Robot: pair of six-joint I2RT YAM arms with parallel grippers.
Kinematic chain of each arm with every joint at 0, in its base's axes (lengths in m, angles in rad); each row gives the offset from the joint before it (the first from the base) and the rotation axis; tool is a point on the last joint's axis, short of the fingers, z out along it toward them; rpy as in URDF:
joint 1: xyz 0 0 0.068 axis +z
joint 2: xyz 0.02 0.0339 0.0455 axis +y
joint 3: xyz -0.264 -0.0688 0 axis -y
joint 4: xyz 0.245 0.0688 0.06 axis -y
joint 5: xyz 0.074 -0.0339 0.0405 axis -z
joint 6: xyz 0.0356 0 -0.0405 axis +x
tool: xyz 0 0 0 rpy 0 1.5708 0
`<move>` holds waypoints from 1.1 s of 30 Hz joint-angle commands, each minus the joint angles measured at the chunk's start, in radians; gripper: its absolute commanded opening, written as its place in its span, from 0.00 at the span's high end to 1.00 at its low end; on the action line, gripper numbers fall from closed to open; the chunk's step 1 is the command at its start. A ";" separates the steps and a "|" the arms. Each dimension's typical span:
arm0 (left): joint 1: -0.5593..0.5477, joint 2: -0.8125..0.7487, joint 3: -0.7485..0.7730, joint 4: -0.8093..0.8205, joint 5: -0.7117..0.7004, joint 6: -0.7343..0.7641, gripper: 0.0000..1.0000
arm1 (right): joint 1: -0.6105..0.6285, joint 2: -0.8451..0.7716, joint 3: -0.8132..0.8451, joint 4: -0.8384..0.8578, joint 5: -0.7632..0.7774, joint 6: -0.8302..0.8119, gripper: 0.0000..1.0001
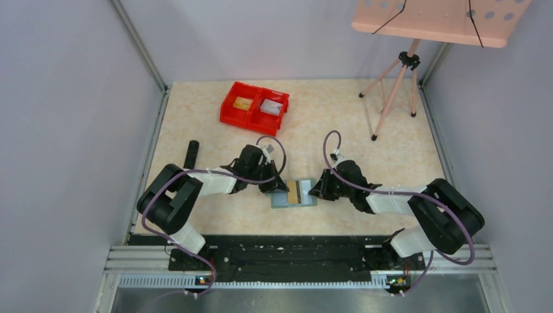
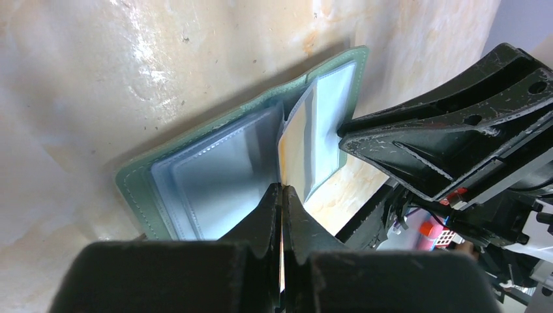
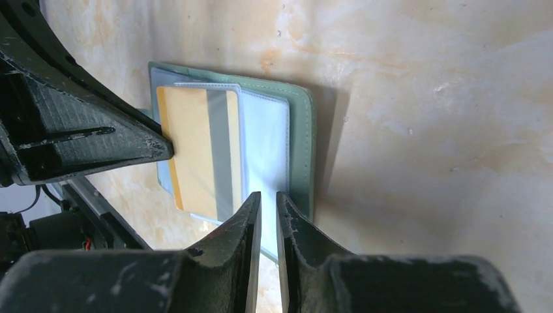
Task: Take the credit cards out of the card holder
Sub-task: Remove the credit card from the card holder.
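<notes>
Pinching gold credit card (image 3: 195, 150) edge with left tool (image 2: 282, 190), closed on it. Hovering over card holder (image 3: 301, 124) pocket with right tool (image 3: 267, 199), barely a gap. Lies open on worktop (image 1: 365, 130); extraction under way. Next, likely: slide card clear, holder pinned.

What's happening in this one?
Both arms are working on the open green card holder, which lies flat on the table. The left end effector is pinched on the edge of the gold card, which sits in a clear pocket. The right end effector hovers at the holder's pale inner leaf on the opposite side. No card looks pulled free yet.
</notes>
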 commanded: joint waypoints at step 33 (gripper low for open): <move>0.022 -0.011 0.040 -0.021 0.078 0.056 1.00 | -0.022 -0.061 -0.009 -0.068 0.047 -0.047 0.84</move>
